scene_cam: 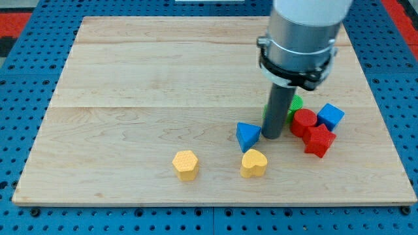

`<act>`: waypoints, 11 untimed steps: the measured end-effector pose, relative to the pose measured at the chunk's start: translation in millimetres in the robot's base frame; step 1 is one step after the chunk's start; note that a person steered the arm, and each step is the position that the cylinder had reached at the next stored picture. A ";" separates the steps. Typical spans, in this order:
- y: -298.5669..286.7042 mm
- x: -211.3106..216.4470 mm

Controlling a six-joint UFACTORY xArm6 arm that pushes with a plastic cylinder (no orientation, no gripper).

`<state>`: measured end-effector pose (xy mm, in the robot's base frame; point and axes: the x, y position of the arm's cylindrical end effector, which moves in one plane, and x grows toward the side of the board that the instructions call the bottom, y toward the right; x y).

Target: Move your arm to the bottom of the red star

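Toward the view's right half of the wooden board (pixel 130 78), my tip (pixel 273 136) rests on the surface just beside the blue triangular block (pixel 247 136), on that block's right. I carry no jaws at all, only a straight dark rod, so nothing is held or clamped. The red star (pixel 319 141) lies to the view's right of my tip and slightly lower, with the red cylinder (pixel 303 121) touching it at its upper left. A green block (pixel 295 103), shape hard to make out, sits partly hidden behind the rod, and a blue cube (pixel 331 115) stands just above the star. The spot I want, judged from the task, is the bare wood below the star, toward the view's bottom. That lies down and to the right of my tip. A yellow heart (pixel 254 163) sits below my tip; a yellow hexagon (pixel 185 164) lies farther left.
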<state>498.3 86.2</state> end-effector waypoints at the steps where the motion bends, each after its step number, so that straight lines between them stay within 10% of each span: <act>1: -14.1 -0.1; 8: 8.8 49.3; 11: 120.0 62.8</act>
